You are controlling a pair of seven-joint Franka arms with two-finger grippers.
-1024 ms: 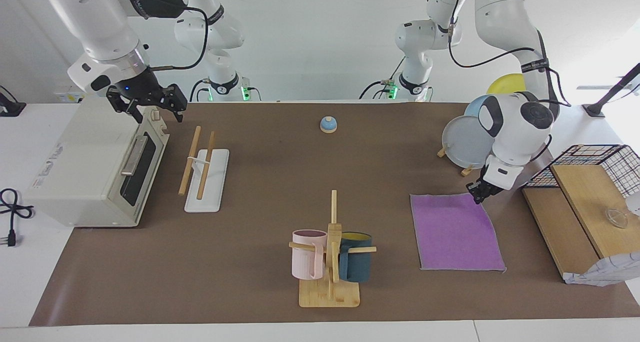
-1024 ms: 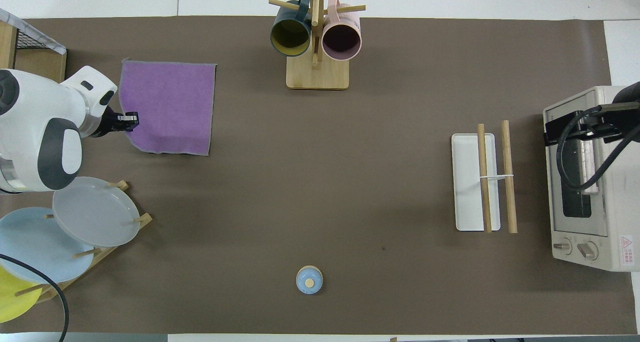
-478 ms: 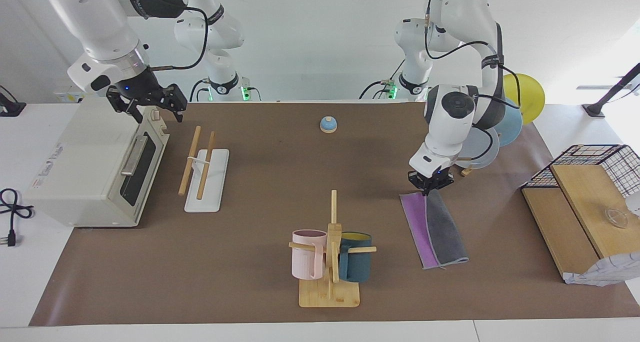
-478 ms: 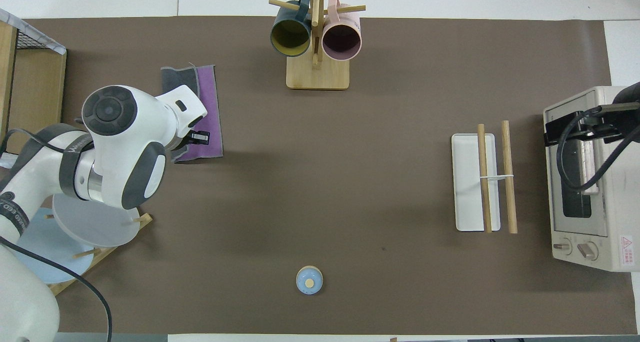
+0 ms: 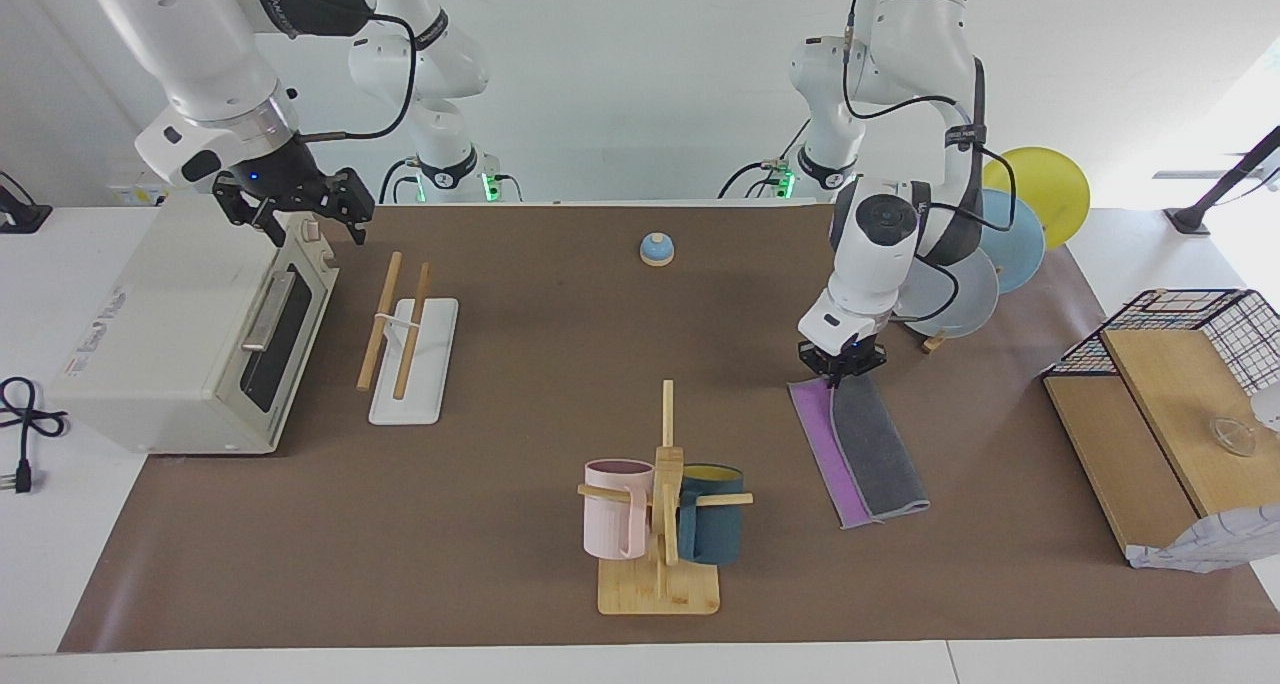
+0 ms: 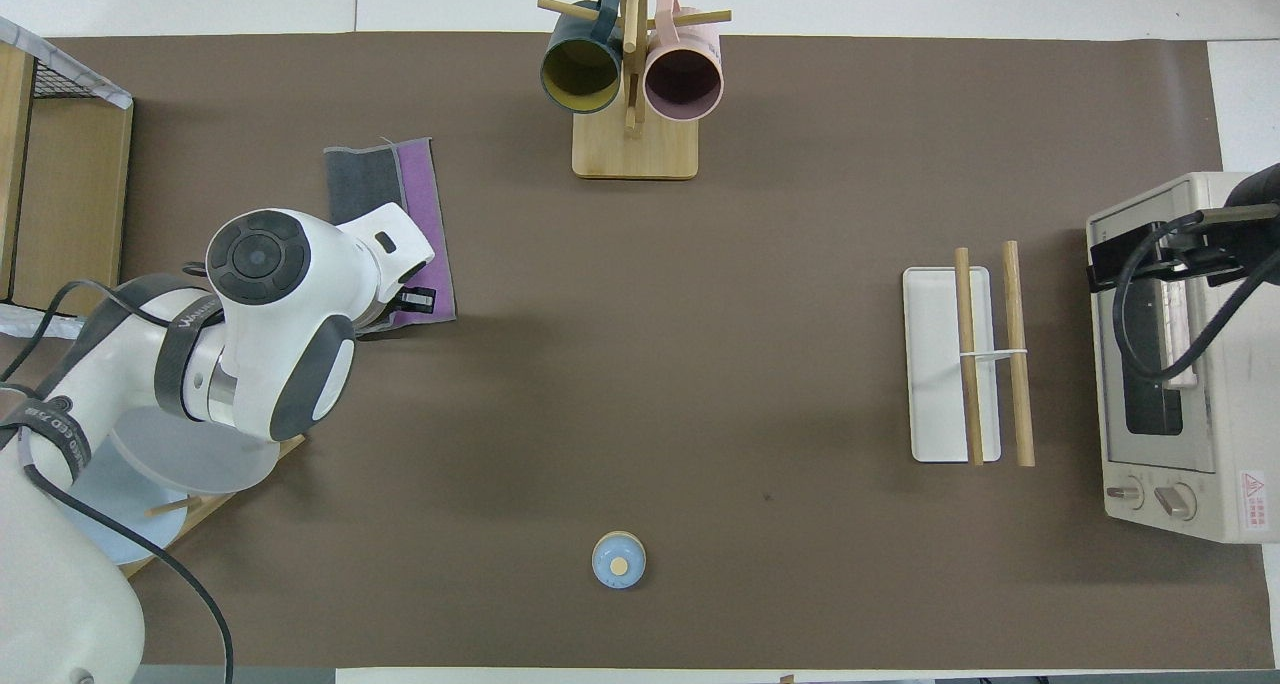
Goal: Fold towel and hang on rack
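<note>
We find the left hand low on the twelve o'clock end of the towel in the facing view; whether it is clenched or released we cannot tell. A second ago the towel lay flat, purple face up. It now lies folded lengthwise at three o'clock on the worktop, grey face up with a purple strip showing. We judge the fold done and the hanging still due. The rack stands bare at ten o'clock, well apart. The right hand waits released over the toaster oven.

Writing: the oven's warning label and the arm lettering are not legible.
</note>
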